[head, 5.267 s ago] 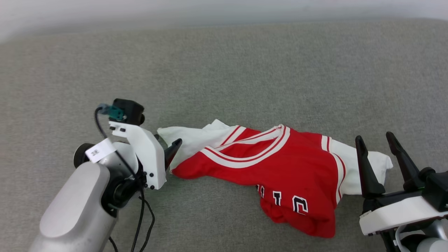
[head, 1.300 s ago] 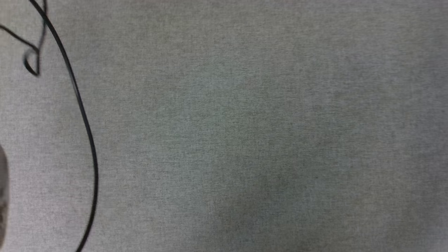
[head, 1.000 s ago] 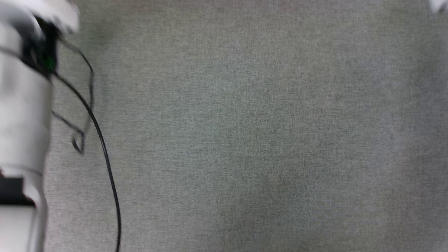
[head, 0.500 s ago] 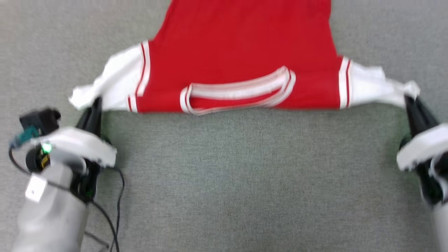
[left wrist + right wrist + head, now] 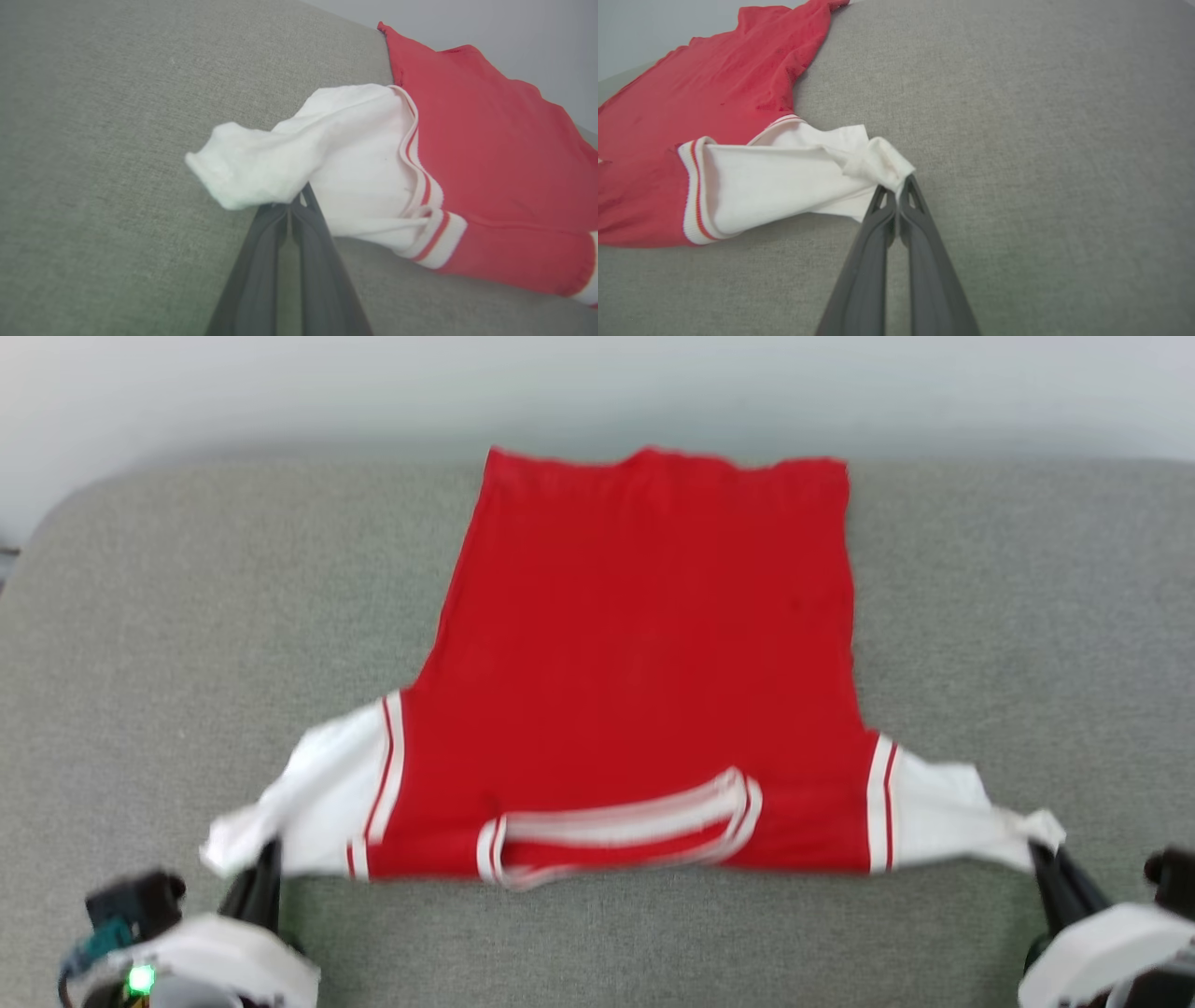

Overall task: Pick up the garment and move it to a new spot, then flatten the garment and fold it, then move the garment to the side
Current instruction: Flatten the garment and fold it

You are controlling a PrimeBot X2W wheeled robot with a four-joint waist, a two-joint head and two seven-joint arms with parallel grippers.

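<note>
The left gripper (image 5: pixel 296 201) and right gripper (image 5: pixel 900 187) each pinch a white sleeve of the garment (image 5: pixel 653 644); pull back toward the robot evenly, as the blurred red body seems nearly flat

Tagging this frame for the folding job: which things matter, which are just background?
Job: shirt, spread out; left gripper, shut on one white sleeve; right gripper, shut on the other sleeve.
Background: grey fabric surface; pale wall behind it.

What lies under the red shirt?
The garment lies spread on the grey fabric surface, which shows at its sides and in front of it. Anything directly beneath the cloth is covered.
</note>
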